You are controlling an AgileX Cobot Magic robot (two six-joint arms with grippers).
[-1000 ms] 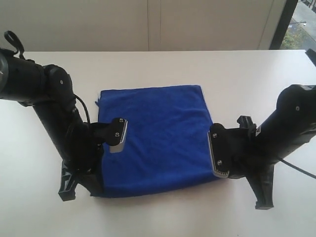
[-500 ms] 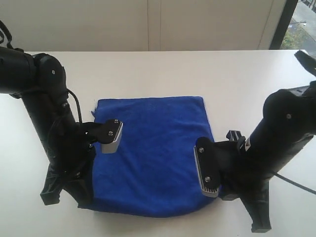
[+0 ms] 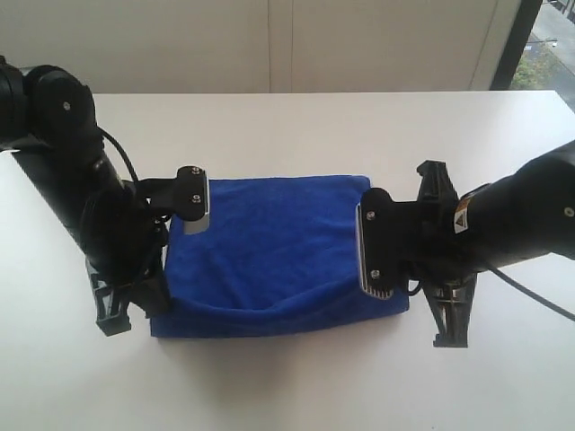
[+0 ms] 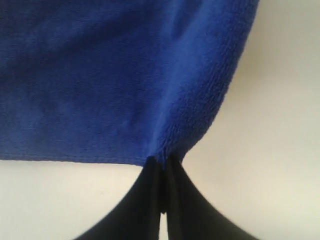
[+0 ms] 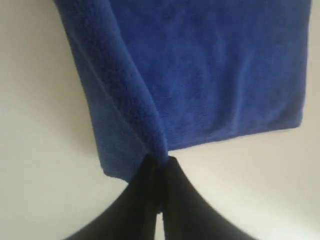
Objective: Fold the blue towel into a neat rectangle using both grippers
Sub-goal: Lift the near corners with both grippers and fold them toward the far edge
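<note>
Right end effector [image 5: 159,162]: two dark fingers [image 5: 185,210] were pressed together, with no gap showing between their tips.
Grip: the tips pinched the edge of the blue towel [image 5: 200,75], and the cloth bunched at the pinch.
Blue towel: deep blue with a fuzzy pile, it spread away from the end effector, and a raised fold ran outward from the tips.
Flaps: a narrow flap on one side of the fold ended in a corner near the tips. A broad panel on the other side ended in a straight hem.
Desk [image 5: 40,150]: pale and plain, it showed on both sides of the end effector.
Contact with desk: none.
</note>
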